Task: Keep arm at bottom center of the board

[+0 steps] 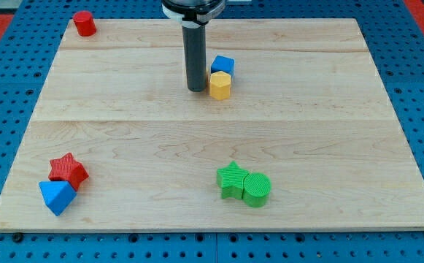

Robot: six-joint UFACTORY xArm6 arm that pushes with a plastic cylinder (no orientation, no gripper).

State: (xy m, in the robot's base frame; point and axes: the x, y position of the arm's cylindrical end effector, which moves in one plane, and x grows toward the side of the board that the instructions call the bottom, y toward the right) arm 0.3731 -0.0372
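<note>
Pale wooden tabletop (124,109) is sitting on blue pegboard. No gripper, just my tip (196,89) in the upper middle, just left of yellow hexagonal block (220,85) and blue cube (223,65). Heading bottom-centre risks clipping green star block (231,180) and green cylinder (257,190).

- Bright, even light falls on the pale wooden board (197,139); no strong glare shows on it.
- Shadows are short and soft, hugging each block's base, as under the green cylinder (256,190).
- The dark rod (195,58) shows a faint vertical sheen.
- Focus is sharp throughout; the board's edges taper with perspective.
</note>
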